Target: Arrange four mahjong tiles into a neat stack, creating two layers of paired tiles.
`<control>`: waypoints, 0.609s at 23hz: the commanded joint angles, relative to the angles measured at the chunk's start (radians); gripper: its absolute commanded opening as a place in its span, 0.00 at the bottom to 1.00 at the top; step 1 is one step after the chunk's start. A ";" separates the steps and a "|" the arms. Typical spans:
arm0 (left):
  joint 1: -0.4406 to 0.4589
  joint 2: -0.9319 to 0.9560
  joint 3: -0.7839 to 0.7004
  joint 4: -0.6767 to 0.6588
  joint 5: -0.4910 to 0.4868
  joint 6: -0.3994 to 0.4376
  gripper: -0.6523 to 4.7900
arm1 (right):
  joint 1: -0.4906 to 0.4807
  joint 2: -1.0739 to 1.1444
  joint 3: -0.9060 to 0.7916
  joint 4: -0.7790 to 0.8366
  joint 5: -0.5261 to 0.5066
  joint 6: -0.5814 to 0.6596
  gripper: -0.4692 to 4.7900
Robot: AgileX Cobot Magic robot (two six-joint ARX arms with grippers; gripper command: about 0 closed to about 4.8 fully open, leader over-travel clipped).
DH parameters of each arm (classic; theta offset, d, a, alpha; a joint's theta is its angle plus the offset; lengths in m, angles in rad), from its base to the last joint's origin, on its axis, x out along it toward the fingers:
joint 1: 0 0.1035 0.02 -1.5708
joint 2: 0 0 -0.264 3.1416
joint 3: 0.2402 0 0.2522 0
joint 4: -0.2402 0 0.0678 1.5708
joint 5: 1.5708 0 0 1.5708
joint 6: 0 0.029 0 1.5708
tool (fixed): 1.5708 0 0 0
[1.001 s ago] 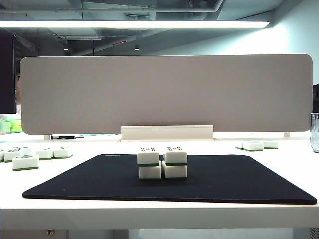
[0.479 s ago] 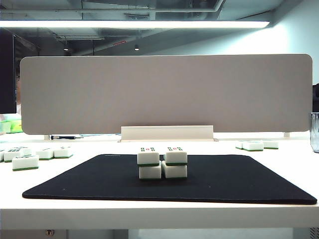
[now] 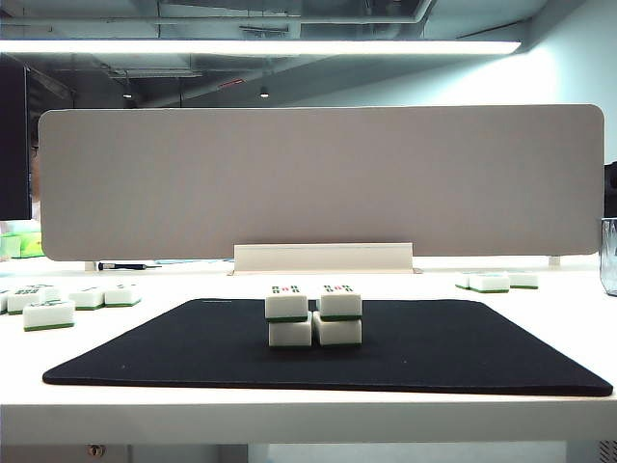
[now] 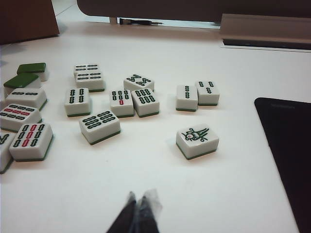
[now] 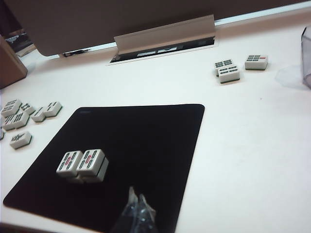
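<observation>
The stack [image 3: 314, 315] stands on the near middle part of the black mat [image 3: 463, 352], a compact block of four mahjong tiles [image 5: 81, 165] set two on two. Each tile is white with a thin green back, and in the exterior view a green band runs under each upper tile where it rests on the lower one. The two upper tiles lie face up, side by side with a narrow gap between them, their faces printed with small green and red marks; the pair below sits slightly nearer the camera, so the layers are not quite flush. From the right wrist view only the edges of the lower pair show beneath the upper tiles, and the marks are clear enough to read. Neither arm appears in the exterior view. The left gripper [image 4: 137, 213] hangs over bare white table [image 4: 233, 204] left of the mat, its fingertips pressed together on nothing, with loose tiles [image 4: 121, 104] scattered beyond it. The right gripper [image 5: 136, 211] hovers above the near part of the mat, its tips also closed together and empty; both grippers are cut off by the picture edge.
</observation>
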 commanded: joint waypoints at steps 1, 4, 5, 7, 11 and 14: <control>0.000 0.000 0.000 -0.011 0.003 0.007 0.11 | 0.001 -0.010 -0.163 0.271 0.052 0.056 0.09; 0.000 0.000 0.000 -0.011 0.003 0.007 0.11 | 0.002 -0.010 -0.311 0.437 0.148 0.125 0.09; 0.000 0.000 0.000 -0.011 0.003 0.007 0.11 | 0.002 -0.010 -0.338 0.465 0.169 0.137 0.09; 0.000 0.000 0.000 -0.011 0.004 0.007 0.11 | 0.002 -0.010 -0.390 0.523 0.211 0.151 0.09; 0.000 0.000 0.000 -0.011 0.003 0.007 0.11 | 0.002 -0.011 -0.511 0.681 0.350 0.151 0.09; 0.000 0.000 0.000 -0.011 0.003 0.007 0.11 | 0.002 -0.011 -0.528 0.660 0.393 0.145 0.09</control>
